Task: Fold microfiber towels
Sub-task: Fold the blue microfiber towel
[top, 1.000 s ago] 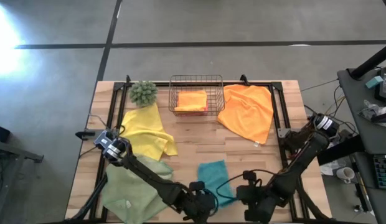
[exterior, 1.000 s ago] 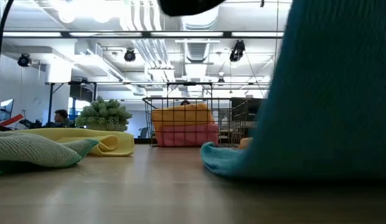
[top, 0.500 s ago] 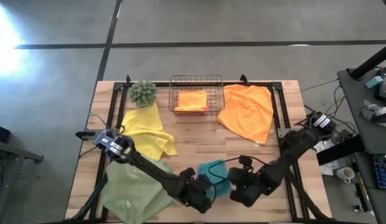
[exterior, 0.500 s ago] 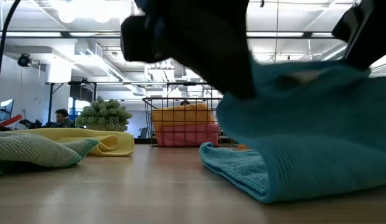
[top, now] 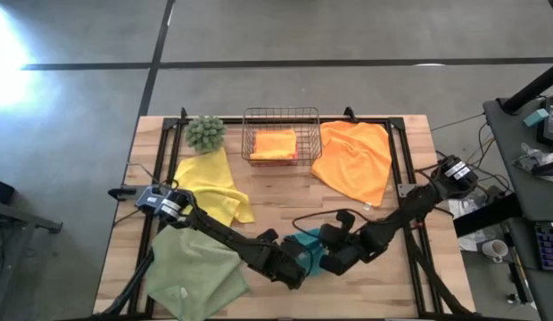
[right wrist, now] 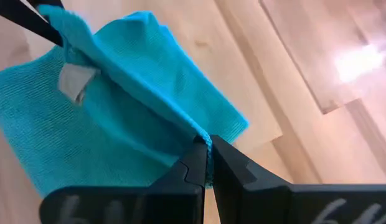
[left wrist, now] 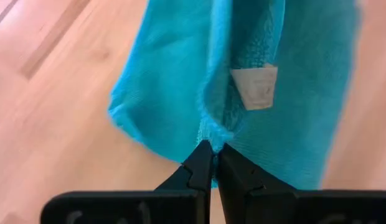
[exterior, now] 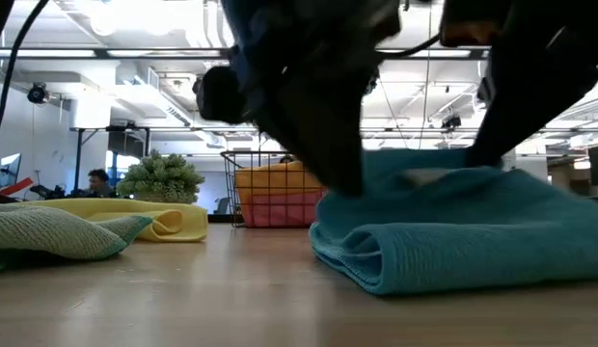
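Teal towel [top: 309, 242] doubled over on the desk [top: 276, 201], near the middle of the front edge, rolled fold facing the left side in the low view [exterior: 376, 265], long axis apparently running roughly left to right. Pale label [left wrist: 255, 87] showing on the upper layer. Left gripper [left wrist: 213, 163] pinched tight on one teal edge, right gripper [right wrist: 204, 155] likewise clamped on another, both low over the cloth and nearly meeting above it. Left arm stretched from the left edge toward the front centre; right arm reaching in from the right edge, bent low across the wood.

Elsewhere: sage towel [top: 192, 276] rumpled at the front left corner, yellow towel [top: 210, 187] behind it near the left side, orange towel [top: 355, 160] spread toward the back right corner. Folded orange piece [top: 275, 143] over pink [exterior: 285, 207] inside the wire basket [top: 281, 114] at the back edge, spiky green plant [top: 205, 132] just left of it.
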Tool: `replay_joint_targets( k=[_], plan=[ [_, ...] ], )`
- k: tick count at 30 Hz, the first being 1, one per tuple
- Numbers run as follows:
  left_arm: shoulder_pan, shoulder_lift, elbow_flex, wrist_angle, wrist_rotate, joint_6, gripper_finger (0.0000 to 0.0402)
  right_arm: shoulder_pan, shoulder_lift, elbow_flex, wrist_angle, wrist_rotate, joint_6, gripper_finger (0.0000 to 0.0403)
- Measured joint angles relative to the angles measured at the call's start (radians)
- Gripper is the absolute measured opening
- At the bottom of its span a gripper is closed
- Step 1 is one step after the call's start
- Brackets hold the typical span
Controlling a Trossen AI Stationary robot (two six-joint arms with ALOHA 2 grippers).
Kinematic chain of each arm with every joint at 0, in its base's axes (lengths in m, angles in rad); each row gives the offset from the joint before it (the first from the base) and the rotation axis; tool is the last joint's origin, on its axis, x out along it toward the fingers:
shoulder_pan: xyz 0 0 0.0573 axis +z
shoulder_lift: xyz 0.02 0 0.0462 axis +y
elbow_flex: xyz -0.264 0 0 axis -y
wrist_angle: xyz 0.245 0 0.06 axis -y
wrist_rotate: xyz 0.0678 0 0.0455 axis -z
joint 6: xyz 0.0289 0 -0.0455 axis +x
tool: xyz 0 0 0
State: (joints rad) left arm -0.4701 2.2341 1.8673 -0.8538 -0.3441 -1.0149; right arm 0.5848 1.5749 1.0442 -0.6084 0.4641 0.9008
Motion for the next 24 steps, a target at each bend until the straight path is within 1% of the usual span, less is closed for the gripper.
replay_joint_targets(
  k=[2,5,10,13,17,22,24],
  plan=[
    [0.007,0.0,-0.011,-0.002,0.029,-0.001,0.0001,-0.014,0.0,-0.005,0.008,-0.004,-0.013,0.0008],
    [0.009,0.0,-0.02,0.001,0.05,0.0,0.0001,-0.034,0.0,-0.013,0.023,-0.047,-0.03,0.0009],
    [0.011,0.0,-0.021,-0.002,0.0,0.0,0.0001,-0.035,0.0,-0.013,0.021,-0.052,-0.03,0.0009],
    [0.018,0.0,-0.017,-0.001,-0.003,0.0,0.0006,-0.036,0.0,-0.013,0.02,-0.052,-0.03,0.0011],
    [0.024,0.0,-0.017,0.007,-0.004,0.001,0.0039,-0.039,0.0,-0.013,0.019,-0.052,-0.022,0.0034],
    [0.031,-0.004,-0.013,0.006,-0.001,0.001,0.0103,-0.039,0.0,-0.007,0.018,-0.048,-0.022,0.0082],
    [0.037,-0.012,-0.012,0.004,0.017,0.01,0.013,-0.038,-0.009,-0.005,0.009,-0.045,-0.032,0.0099]
  ],
)
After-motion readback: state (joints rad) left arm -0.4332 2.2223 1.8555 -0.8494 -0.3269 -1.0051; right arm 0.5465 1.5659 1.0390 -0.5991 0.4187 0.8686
